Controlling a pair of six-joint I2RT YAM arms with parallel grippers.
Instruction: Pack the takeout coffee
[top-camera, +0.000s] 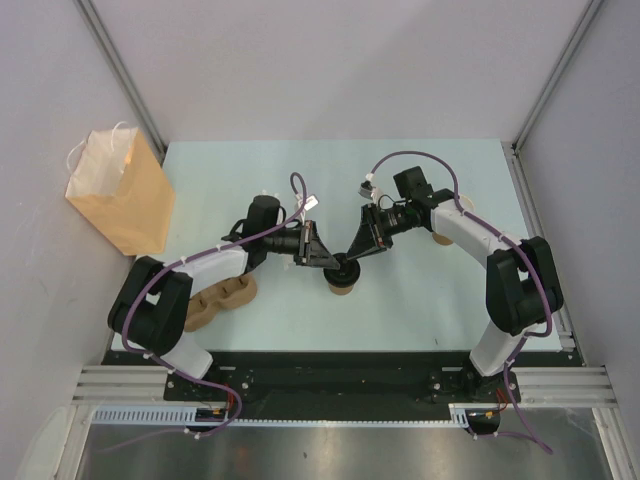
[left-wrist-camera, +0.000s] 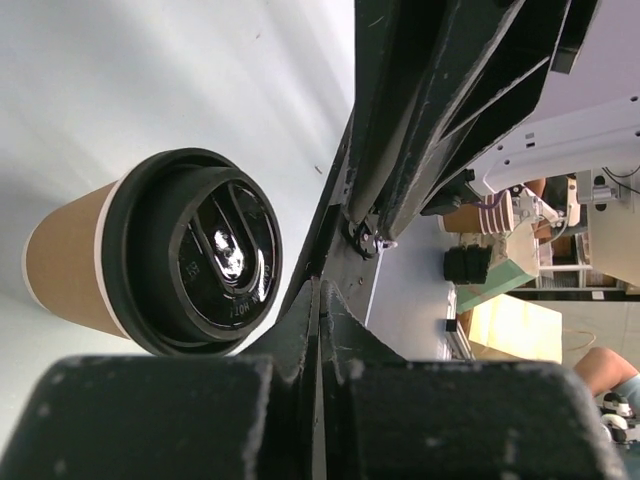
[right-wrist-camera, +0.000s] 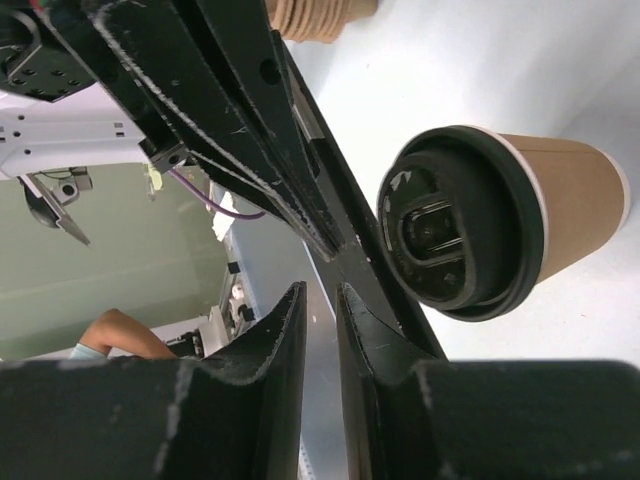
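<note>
1. takeout coffee (top-camera: 343, 280) stands upright mid-table with its black lid (left-wrist-camera: 190, 255) on. it looks seated all the way round in both wrist views.
2. left gripper (left-wrist-camera: 318, 290): fingers pressed together with nothing between them. the cup sits just beside the fingers, not inside them.
3. right gripper (right-wrist-camera: 320, 295): nearly closed, only a thin slit between the fingers, nothing in it. the cup is off to one side here too.
4. in the top view both sets of tips converge right over the lid. i can't tell from any view whether they actually touch it.
5. brown paper bag (top-camera: 120, 195) stands upright at the far left, well apart from the cup. can't tell from above whether its mouth is open.
6. pulp cup carrier tray (top-camera: 220, 298) lies near the left arm's base, and i see no cup in it. the stack of lidless cups (right-wrist-camera: 315, 18) is by the right arm.
7. progress call: the cup is lidded, so prep looks done. packing isn't started, since the cup is neither gripped nor in the bag.
8. left to do, as i read it: open a jaw, grasp the cup body, carry it upright to the bag, lower it in.
</note>
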